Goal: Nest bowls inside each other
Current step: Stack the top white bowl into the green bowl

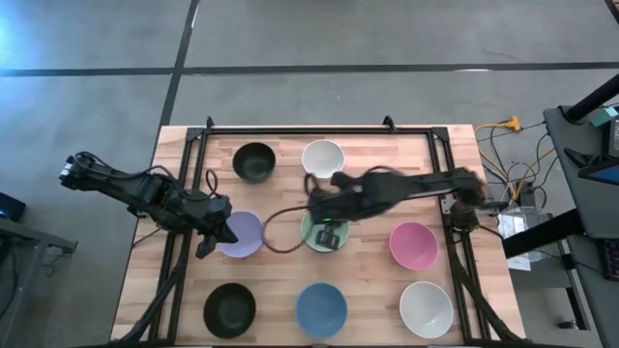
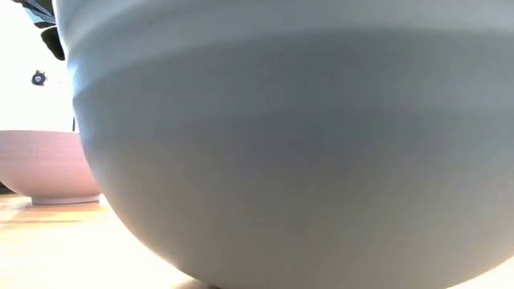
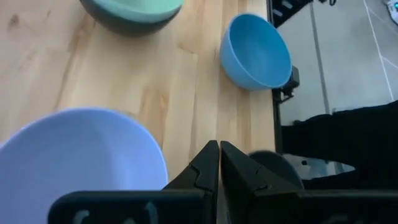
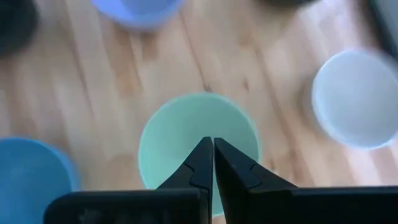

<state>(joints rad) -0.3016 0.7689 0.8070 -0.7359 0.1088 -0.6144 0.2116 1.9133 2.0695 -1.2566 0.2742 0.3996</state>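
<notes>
The bowls lie spread singly over the table (image 1: 184, 145), except the green one, already nested in a dark bowl: a black bowl (image 1: 253, 161) and a white bowl (image 1: 323, 157) at the far side, the lavender bowl (image 1: 240, 234), green bowl (image 1: 324, 233) and pink bowl (image 1: 414, 245) across the middle, and another black bowl (image 1: 229, 309), the blue bowl (image 1: 321, 309) and a second white bowl (image 1: 427, 308) along the near edge. The right gripper (image 4: 212, 149) hangs directly over the green bowl with its fingers pressed together and empty, while the left gripper (image 3: 219, 152), likewise closed on nothing, sits just beside the lavender bowl. This looks like the move to the next pick, so the right gripper would need to spread its fingers, shift to straddle another bowl's rim and come down on it.
</notes>
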